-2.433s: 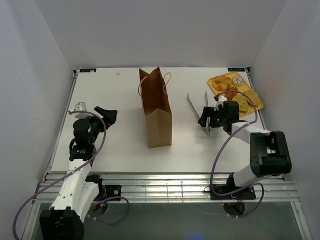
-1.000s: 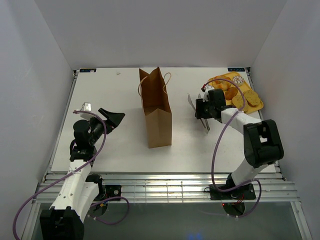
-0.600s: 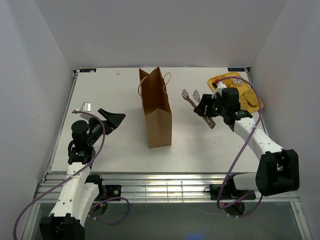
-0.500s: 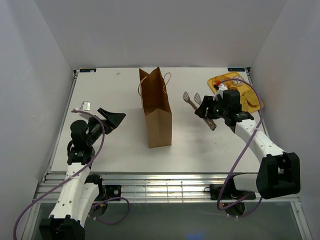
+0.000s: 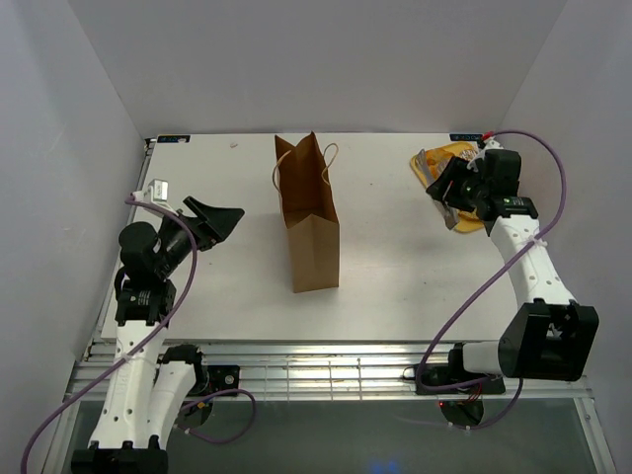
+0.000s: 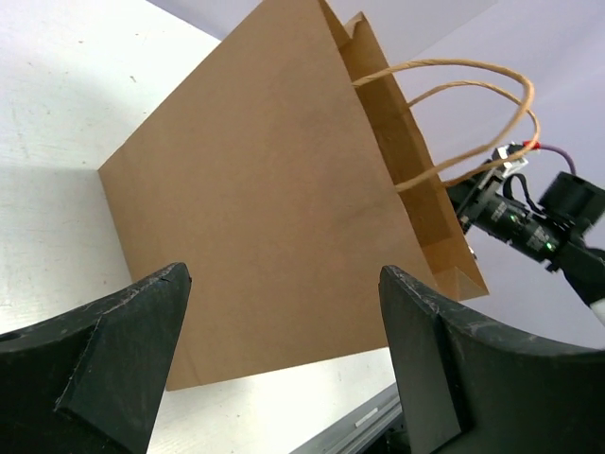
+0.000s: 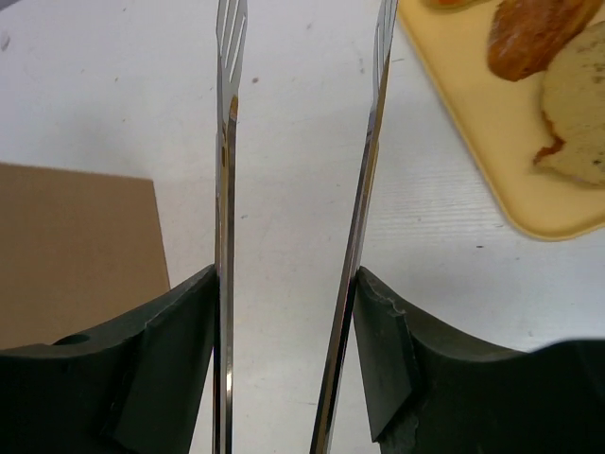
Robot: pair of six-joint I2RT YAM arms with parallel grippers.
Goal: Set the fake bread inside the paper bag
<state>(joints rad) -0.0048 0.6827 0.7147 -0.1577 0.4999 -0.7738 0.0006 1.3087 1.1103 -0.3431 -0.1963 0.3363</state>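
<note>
Two arms take different roles at this moment. The right gripper (image 7: 286, 312) is closed on a pair of metal tongs (image 7: 226, 170). Its dark fingers press the two thin blades from outside, so the blades are held apart but under control. This seems sensible, because the fake bread (image 7: 567, 104) is small and lies low in the yellow tray (image 7: 473, 99), and long tongs probably reach it more easily than thick fingers. In the right wrist view the tray is at about 2 o'clock from the tongs, near but not touched, and nothing is between the blades. All the bread that is visible lies in the tray, at the far right corner of the table (image 5: 227, 286).

The paper bag (image 5: 308, 222) stands upright in the middle of the table, at about 9 o'clock from the tray and well apart from it. The left gripper (image 6: 282, 284) hangs at 9 o'clock from the bag, jaws wide and empty, aimed at its broad side. Probably it is placed there to steady the bag.

The tongs are smooth shiny steel with flat slotted ends. The bag is matte brown kraft paper, stiff, with sharp creases. The tray looks like glossy plastic with a raised rim. The bread is golden-brown, one piece rounded, another flat with a rough pale face.
</note>
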